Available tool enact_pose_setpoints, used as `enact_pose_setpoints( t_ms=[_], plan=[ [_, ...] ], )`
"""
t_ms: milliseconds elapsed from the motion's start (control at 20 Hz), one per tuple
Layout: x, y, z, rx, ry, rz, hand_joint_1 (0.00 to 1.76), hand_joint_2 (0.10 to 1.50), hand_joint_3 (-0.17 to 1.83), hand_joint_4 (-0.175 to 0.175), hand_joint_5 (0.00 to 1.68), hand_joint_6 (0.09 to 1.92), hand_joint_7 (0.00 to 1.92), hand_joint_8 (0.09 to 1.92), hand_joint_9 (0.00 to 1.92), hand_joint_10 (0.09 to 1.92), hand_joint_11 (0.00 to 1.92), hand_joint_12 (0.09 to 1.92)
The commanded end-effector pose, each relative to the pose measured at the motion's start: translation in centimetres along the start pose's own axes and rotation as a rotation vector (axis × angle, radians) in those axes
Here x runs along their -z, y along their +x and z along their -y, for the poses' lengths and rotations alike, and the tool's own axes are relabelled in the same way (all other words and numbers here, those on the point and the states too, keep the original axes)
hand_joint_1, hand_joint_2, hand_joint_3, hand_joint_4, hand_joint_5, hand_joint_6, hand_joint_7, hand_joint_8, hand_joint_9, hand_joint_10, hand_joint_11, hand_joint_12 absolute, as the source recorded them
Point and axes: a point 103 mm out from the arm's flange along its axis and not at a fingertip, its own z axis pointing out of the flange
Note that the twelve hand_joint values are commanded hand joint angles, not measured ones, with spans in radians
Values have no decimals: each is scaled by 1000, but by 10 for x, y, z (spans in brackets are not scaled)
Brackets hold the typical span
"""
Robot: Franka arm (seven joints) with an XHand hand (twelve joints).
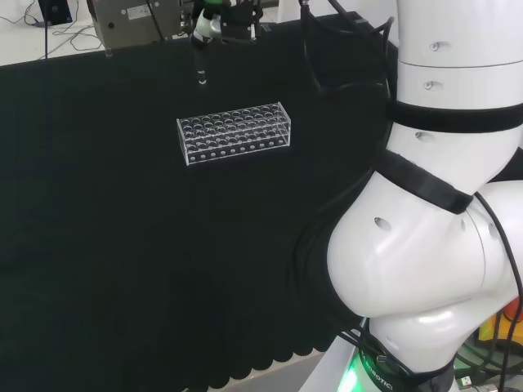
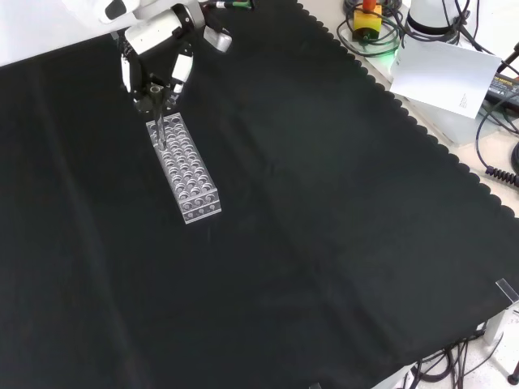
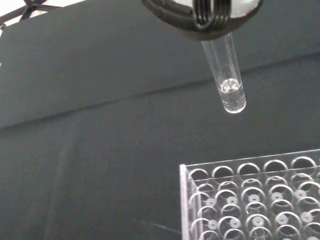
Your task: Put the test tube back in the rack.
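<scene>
Hanging from the hand's (image 2: 154, 49) curled fingers (image 2: 180, 71), the test tube (image 3: 227, 80) points down — above the rack (image 2: 184, 170), untouched.

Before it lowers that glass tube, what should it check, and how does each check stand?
1. Tube held by the hand: ok, fingers closed on its top.
2. Tube roughly upright, round end down: ok.
3. Tube above the rack, not touching: ok in the wrist view.
4. Tube lined up over a hole: ok; in the front view its tip hangs over the rack's holes.
5. Free holes at the near end: ok, those seen are empty.
6. Rack flat on the cloth: ok.
</scene>
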Motion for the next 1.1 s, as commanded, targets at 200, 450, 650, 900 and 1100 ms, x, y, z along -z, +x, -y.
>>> enact_pose_setpoints(
  t_ms=[200,450,650,900,1100],
  plan=[
    [-18,10,-4,9,34,-20,1404,1055,0,-175,1047,537,1077,1137,1128,835,1332,864],
    [-33,4,-5,-17,59,-54,1404,1055,0,-175,1046,536,1077,1136,1128,835,1332,864],
    [-46,3,-8,-31,78,-72,1404,1055,0,-175,1047,536,1077,1135,1128,835,1332,864],
    [-58,5,-13,-43,98,-90,1404,1055,0,-175,1047,536,1078,1135,1128,835,1332,864],
    [-66,9,-17,-43,110,-89,1404,1055,0,-175,1047,536,1078,1134,1129,834,1332,864]
  ],
)
